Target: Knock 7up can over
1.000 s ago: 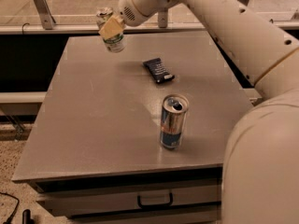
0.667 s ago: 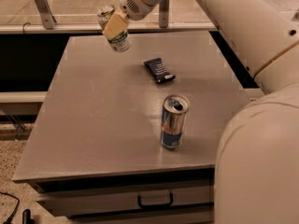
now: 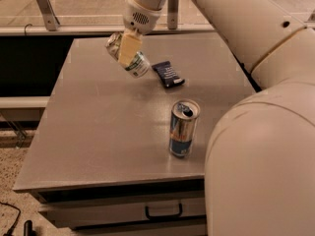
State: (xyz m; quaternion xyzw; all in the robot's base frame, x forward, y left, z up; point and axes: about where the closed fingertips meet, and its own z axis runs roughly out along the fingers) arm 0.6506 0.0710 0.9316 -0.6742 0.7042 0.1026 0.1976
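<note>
The 7up can, whitish-silver with a green band, is tilted steeply at the far middle of the grey table, with its top toward the upper left. My gripper comes down from above and is shut on the can. One tan finger lies across the can's middle and the other is hidden behind it. I cannot tell whether the can's lower end touches the table.
A taller blue-and-silver can stands upright, opened, near the front right. A dark flat packet lies just right of the 7up can. My white arm fills the right side. A rail and posts run behind the table.
My gripper has moved with the 7up can from the table's far edge toward the front and a little right. The can is tilted further over. The blue can and the packet have not moved.
</note>
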